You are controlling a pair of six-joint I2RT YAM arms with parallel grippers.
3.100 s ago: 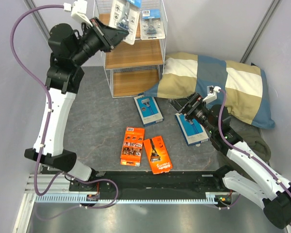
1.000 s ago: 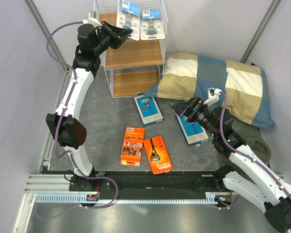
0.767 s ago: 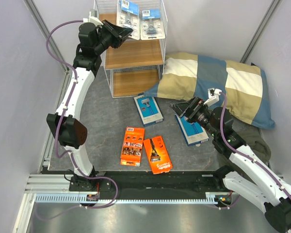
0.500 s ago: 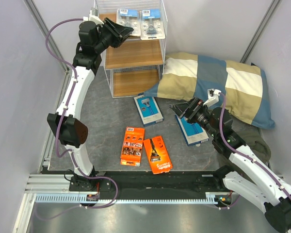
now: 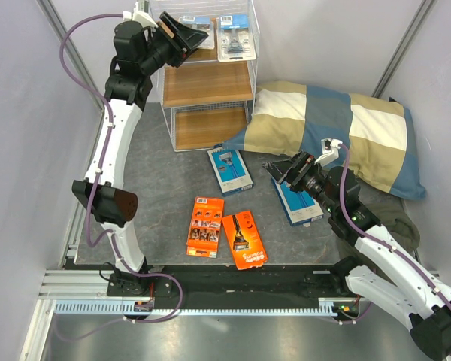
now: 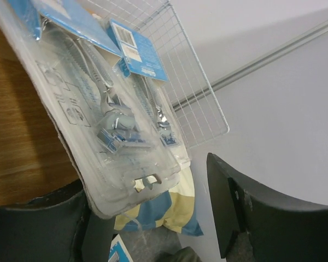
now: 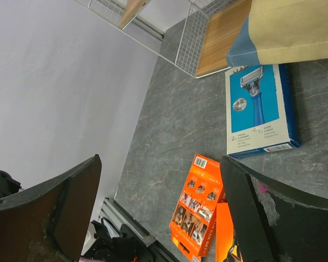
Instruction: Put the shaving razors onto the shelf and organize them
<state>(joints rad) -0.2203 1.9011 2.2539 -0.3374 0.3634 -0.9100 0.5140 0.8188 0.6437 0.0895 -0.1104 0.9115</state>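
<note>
Left gripper (image 6: 145, 180): up at the top tier of the shelf (image 5: 210, 84). Its jaws stand apart, and the near blister pack (image 6: 93, 103) lies against one finger only, so I read it as not clamped.
Right gripper (image 7: 159, 159): jaws spread wide with nothing between them, hanging over the table (image 5: 154, 188) by the right blue box (image 5: 297, 201).
On the shelf: the near blister pack and the far blister pack (image 6: 147, 82) sit side by side on the top tier. I cannot tell whether they overlap.
On the table: the left blue box (image 5: 230, 170), the right blue box, the left orange pack (image 5: 205, 226) and the right orange pack (image 5: 244, 239) all lie flat. The orange pair is just beside each other.
Feel, blisters: I judge them light, with a stiff card back and a slick, springy clear shell. I would pinch the flat rim, not the bubble.
Feel, boxes: I expect thin card that is light and easy to dent. Lying flat, they offer only their edges, so I would close across the narrow width, gently.
Surface: dark marbled top, flat. The packs could slide if I nudge them.
Room: wire sides fence the tiers, so I go in from the open front, and the middle and lower tiers look bare. The pillow (image 5: 338, 128) crowds the right side, and its corner hangs over the far end of the left blue box.
</note>
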